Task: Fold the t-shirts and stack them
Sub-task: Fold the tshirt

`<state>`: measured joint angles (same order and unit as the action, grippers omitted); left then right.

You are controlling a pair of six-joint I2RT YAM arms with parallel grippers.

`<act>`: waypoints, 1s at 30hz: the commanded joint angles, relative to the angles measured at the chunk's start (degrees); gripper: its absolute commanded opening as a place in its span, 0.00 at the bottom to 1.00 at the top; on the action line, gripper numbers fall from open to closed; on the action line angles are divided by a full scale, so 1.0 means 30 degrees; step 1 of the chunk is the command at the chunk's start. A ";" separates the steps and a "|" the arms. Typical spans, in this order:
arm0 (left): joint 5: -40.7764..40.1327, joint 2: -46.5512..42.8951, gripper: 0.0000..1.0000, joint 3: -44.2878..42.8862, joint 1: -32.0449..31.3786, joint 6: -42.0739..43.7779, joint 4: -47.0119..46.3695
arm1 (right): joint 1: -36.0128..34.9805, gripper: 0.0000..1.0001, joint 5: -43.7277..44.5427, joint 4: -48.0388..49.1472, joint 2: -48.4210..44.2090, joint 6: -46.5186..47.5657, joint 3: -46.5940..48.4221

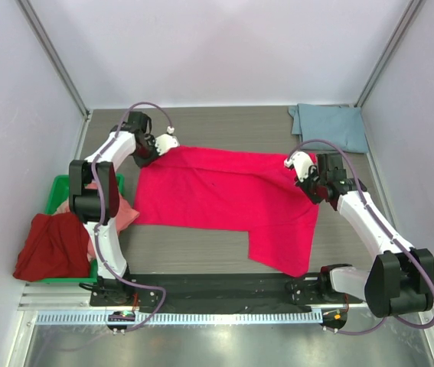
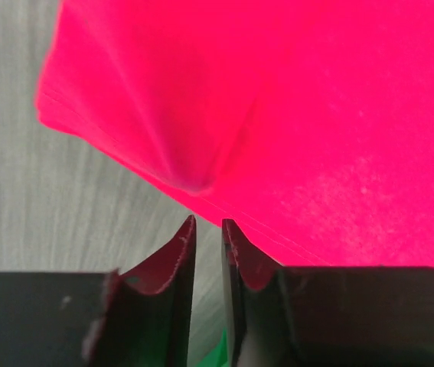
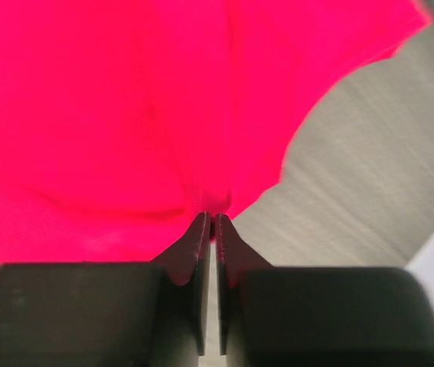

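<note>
The bright crimson-pink t-shirt point(image 1: 224, 202) lies spread over the middle of the table, its near right part hanging lower than the rest. My left gripper point(image 1: 163, 145) is at its far left corner; in the left wrist view its jaws point(image 2: 209, 222) stand slightly apart with bare table between them, and the cloth point(image 2: 316, 115) ends just past the tips. My right gripper point(image 1: 292, 164) is at the far right corner, and its tips point(image 3: 211, 216) pinch a bunched fold of the crimson cloth point(image 3: 125, 115). A dusty blue-grey t-shirt point(image 1: 330, 126) lies folded at the back right.
A green bin point(image 1: 60, 187) sits at the left edge. A dark red t-shirt point(image 1: 48, 248) spills over its front and a salmon pink one point(image 1: 125, 212) over its right side. White walls with metal posts close in the table on three sides.
</note>
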<state>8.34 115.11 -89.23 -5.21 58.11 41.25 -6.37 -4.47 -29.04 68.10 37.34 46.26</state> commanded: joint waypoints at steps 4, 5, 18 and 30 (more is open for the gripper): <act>-0.0087 -0.1864 0.31 -0.0139 0.0740 -0.0295 0.0140 | -0.0015 0.27 -0.1615 -0.3418 -0.1457 -0.0525 0.1248; 0.0003 -0.2098 0.34 -0.0139 0.0742 -0.0674 -0.0271 | 0.0014 0.29 -0.1790 -0.3214 -0.1487 -0.0350 0.1511; 0.2578 0.4872 0.28 -1.1740 0.1093 -0.7910 0.8979 | 0.0014 0.32 -0.7238 -0.3212 1.0666 -0.0905 0.9683; 0.2846 0.2588 0.26 -0.7318 0.1122 -0.9495 0.6582 | 0.0014 0.33 -0.7475 -0.3065 1.5327 -0.0670 1.3583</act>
<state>14.94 128.05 -111.68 -2.13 32.05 61.56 -6.37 -25.04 -38.41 113.01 35.22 83.57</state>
